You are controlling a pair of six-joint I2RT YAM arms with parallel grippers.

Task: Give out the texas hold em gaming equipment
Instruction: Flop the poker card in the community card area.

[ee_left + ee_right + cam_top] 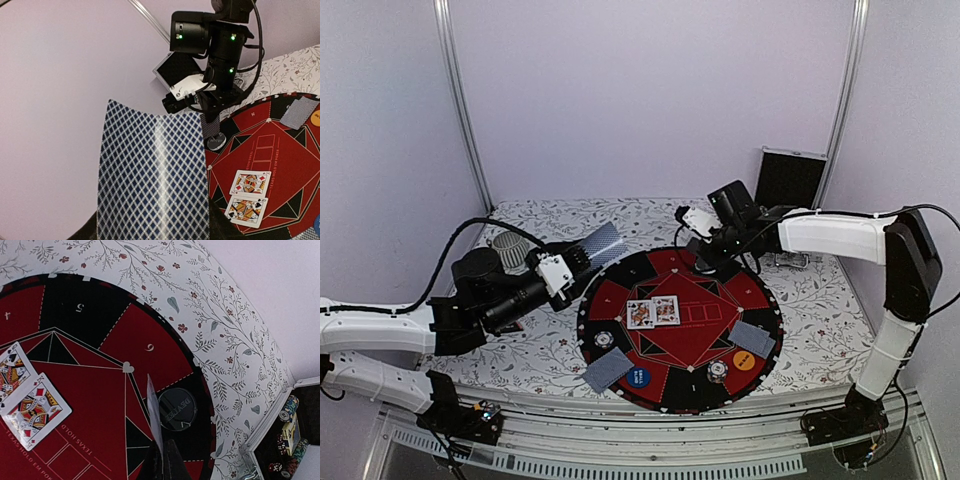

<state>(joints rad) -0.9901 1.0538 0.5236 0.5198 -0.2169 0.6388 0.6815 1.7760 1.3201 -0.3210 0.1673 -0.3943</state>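
My left gripper (582, 256) is part open around blue-backed playing cards (152, 175), which it holds upright over the mat's left edge and which fill the left wrist view. Over the mat's far edge my right gripper (164, 454) is shut on a single card (154, 407), seen edge-on. This card hangs just above a dark dealer button (177, 409). Two face-up cards (653, 312) lie at the mat's centre. Face-down cards lie at the front left (608, 371) and right (752, 338). A blue disc (637, 378), an orange disc (744, 361) and striped chips (719, 371) rest near the front.
A round red-and-black poker mat (690, 275) covers the flowered tablecloth (550, 350). A ribbed grey cup (508, 243) stands behind the left arm. The black case (790, 178) stands open at the back right, with chips inside (290, 435). White walls close the back and sides.
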